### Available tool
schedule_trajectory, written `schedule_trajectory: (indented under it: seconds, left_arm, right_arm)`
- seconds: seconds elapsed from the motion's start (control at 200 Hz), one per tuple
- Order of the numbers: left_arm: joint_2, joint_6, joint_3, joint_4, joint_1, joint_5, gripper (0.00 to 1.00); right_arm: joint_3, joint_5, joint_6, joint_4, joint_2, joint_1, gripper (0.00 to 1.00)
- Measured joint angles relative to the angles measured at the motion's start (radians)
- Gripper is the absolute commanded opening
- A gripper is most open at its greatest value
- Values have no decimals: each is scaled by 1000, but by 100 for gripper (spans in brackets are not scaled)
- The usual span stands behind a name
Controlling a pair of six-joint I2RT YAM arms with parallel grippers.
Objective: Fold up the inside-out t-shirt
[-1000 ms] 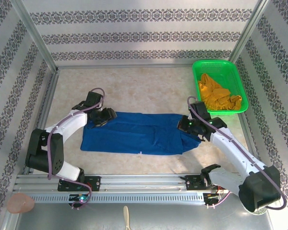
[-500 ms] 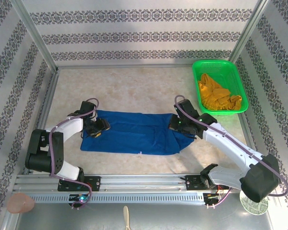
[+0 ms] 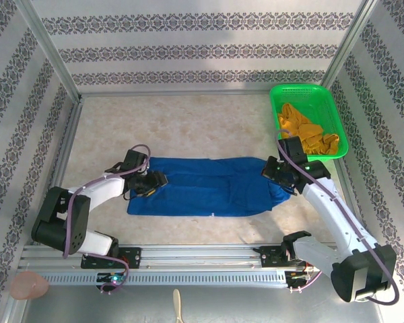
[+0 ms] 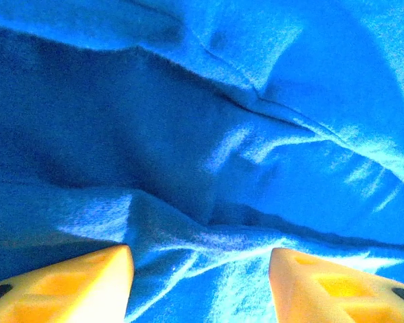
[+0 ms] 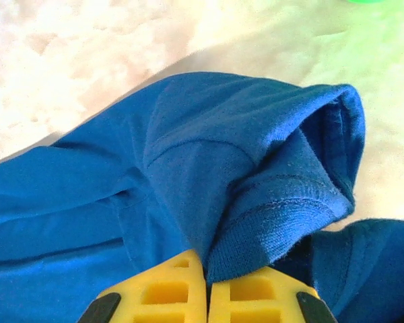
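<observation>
Blue inside-out t-shirt [image 3: 209,188] (one), right hand [image 5: 207,269] clamped on its collar, left hand [image 4: 200,259] spread open, one green basket [image 3: 306,96].

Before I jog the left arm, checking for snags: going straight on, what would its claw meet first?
The blue t-shirt: wrinkled cloth lies ahead of the left claw, between its spread fingers; how near is unclear.

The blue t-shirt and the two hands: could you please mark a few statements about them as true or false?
1. The right hand is shut on the blue t-shirt. True.
2. The left hand is shut. False: it is open above the cloth.
3. The green basket is empty. False: a mustard garment lies in it.
4. The t-shirt lies on the table, outside the basket. True.
</observation>
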Motion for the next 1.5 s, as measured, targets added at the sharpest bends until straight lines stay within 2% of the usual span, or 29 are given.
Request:
schedule_trajectory:
  seconds: [0.135,0.265,0.5,0.744,0.929,1.099,1.299,1.499]
  left_arm:
    - [-40,-9,26,-88,-14,-40,67]
    - [-71,33,135,-190,8,-91,68]
    - [-2,124,214,-225,106,-114,68]
    - [133,158,191,-218,132,-98,67]
    - [148,167,192,-188,138,-83,67]
    - [165,171,195,-146,138,-64,67]
    - [180,172,195,-97,138,-41,67]
    - [188,172,193,-60,138,-23,67]
  right_arm:
    - [11,-14,-42,-41,0,-33,0]
    - [50,-24,-47,-56,6,11,0]
    - [111,9,21,-46,49,229,0]
    - [158,85,125,-22,133,434,0]
    - [269,147,190,14,260,585,0]
    - [383,178,236,60,413,682,0]
    - [531,186,263,91,594,760,0]
    - [634,181,277,107,712,800,0]
